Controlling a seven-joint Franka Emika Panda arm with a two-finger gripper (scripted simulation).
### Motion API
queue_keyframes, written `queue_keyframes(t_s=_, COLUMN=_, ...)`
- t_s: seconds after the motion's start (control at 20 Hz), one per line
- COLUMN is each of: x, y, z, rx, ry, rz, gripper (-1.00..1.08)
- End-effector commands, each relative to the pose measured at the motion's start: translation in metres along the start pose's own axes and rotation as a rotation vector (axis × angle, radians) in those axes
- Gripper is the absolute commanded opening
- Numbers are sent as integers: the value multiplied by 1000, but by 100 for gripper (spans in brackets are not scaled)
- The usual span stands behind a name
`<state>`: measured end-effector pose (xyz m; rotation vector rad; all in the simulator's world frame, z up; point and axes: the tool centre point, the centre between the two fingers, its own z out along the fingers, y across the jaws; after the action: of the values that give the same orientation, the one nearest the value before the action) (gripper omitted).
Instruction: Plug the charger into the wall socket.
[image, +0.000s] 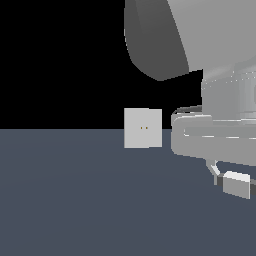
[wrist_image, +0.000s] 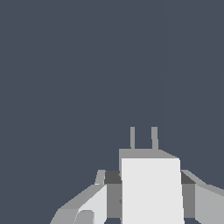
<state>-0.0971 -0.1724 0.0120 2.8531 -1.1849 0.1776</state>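
The wall socket (image: 143, 128) is an upright light-grey square plate with two tiny dark holes at its centre, standing on the dark floor at mid-distance. My gripper (image: 235, 184) is low at the exterior view's right and shut on the charger (image: 238, 187), a small light-grey block held just above the floor. In the wrist view the charger (wrist_image: 151, 190) sits between my fingers (wrist_image: 113, 192), and its two thin prongs (wrist_image: 132, 138) point away from the hand. The socket is apart from the charger, to its left in the exterior view, and is out of the wrist view.
The dark blue-grey floor (image: 75, 200) spreads across the scene. The arm's large grey links (image: 200, 40) fill the upper right of the exterior view. Black background lies behind the socket.
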Motion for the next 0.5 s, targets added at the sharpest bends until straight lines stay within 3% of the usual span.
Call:
queue_keyframes(t_s=0.0, x=0, y=0, z=0, rx=0, ry=0, rz=0, gripper=-100)
queue_keyframes(t_s=0.45, x=1, y=-2, z=-1, rx=2, ry=1, rz=-16, gripper=-100)
